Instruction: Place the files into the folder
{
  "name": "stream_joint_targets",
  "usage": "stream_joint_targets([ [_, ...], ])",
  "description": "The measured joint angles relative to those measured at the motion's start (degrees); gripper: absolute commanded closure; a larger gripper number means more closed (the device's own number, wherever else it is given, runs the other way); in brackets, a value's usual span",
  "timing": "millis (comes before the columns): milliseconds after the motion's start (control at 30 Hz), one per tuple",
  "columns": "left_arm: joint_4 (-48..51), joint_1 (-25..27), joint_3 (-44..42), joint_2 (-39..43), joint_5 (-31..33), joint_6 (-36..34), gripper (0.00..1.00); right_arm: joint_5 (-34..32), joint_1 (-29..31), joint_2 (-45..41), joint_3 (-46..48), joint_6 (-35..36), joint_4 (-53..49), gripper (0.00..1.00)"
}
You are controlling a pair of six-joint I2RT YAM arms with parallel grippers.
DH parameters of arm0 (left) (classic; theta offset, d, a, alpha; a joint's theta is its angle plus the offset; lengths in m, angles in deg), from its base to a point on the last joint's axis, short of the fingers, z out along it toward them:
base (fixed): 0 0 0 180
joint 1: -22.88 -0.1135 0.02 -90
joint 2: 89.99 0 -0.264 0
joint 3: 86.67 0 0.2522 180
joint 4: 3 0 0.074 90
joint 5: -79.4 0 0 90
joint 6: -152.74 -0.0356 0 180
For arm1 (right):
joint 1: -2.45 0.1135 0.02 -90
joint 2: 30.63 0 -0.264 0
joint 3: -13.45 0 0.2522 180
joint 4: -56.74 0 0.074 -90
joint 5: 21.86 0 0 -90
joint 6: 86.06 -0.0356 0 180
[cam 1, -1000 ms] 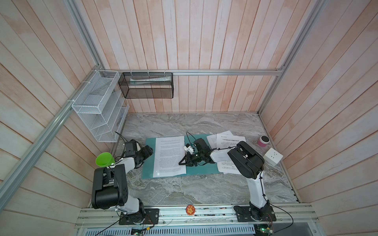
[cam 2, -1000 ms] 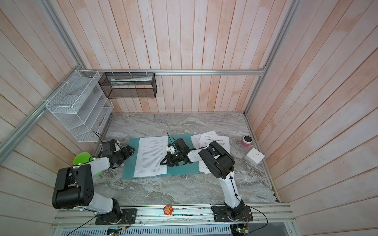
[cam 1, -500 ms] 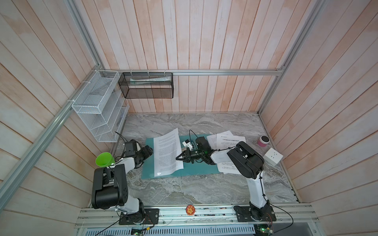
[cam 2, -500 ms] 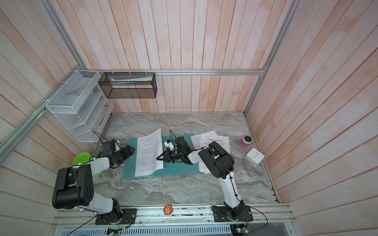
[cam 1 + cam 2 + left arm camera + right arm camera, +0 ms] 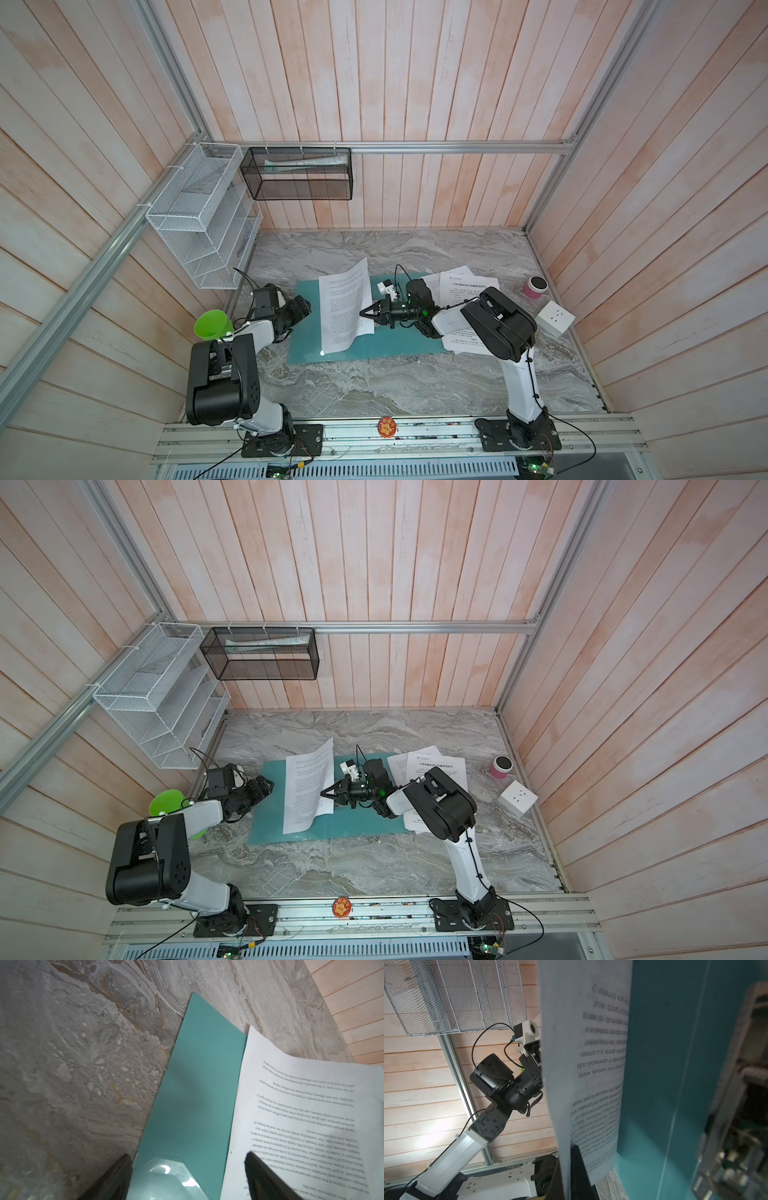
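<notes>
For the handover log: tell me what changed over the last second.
The right gripper, shut on the sheet, lifted its right edge up and leftward; it was lying flat on the folder and now stands curled. The left gripper stayed open at the folder's left edge; the other sheets are unmoved.

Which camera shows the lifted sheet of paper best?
A top view: the whole sheet shows, one edge raised off the folder. The left wrist view shows only part; the right wrist view, a blurred close strip.

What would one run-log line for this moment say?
right gripper: shut on sheet, edge raised off folder | left gripper: open, at folder edge | other sheets: near right arm
</notes>
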Motion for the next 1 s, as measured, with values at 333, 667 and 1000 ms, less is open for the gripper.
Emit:
stream_joint_targets([
  [333,0.0,0.0,0.0,0.0,0.0,0.0,0.13,-3.5,1.7,0.0,0.0,8.8,-9.6,1.00],
  [667,0.0,0.0,-0.9,0.9,0.0,0.5,0.13,-8.2,2.6,-0.1,-0.3,14.2,-18.9,1.00],
  [1000,-0.4,0.0,-1.1,1.0,0.0,0.9,0.14,-10.1,4.5,-0.1,-3.5,15.5,-22.4,1.00],
])
